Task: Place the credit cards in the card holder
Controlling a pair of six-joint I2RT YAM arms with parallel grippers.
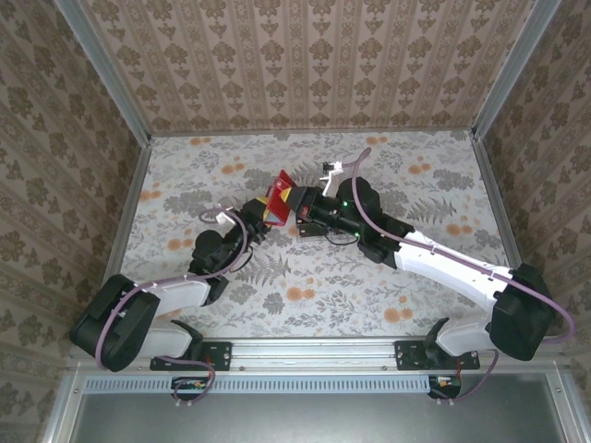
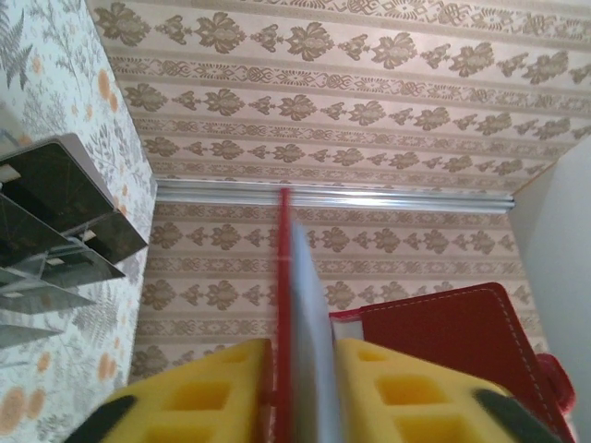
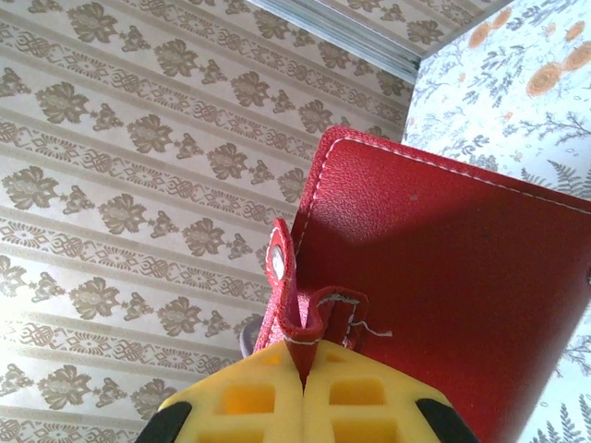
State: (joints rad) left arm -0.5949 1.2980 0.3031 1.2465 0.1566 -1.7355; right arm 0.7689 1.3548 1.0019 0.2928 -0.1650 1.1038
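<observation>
The red card holder (image 1: 280, 195) hangs open above the middle of the table, between both arms. My left gripper (image 1: 267, 215) is closing on one flap, seen edge-on as a red cover with a greyish inner pocket (image 2: 295, 295) between the yellow fingers (image 2: 212, 388). The other flap (image 2: 452, 341) spreads to the right. My right gripper (image 3: 303, 349) is shut on the holder's red snap tab (image 3: 282, 277), with the red cover (image 3: 443, 268) beyond it. Black credit cards (image 2: 55, 198) stand in a clear rack (image 2: 42, 272) on the table at the left of the left wrist view.
Patterned walls with metal corner posts (image 1: 125, 111) close in the floral table (image 1: 388, 277) on three sides. Both arms cross the table's middle and meet at the holder. A metal rail (image 1: 314, 353) runs along the near edge.
</observation>
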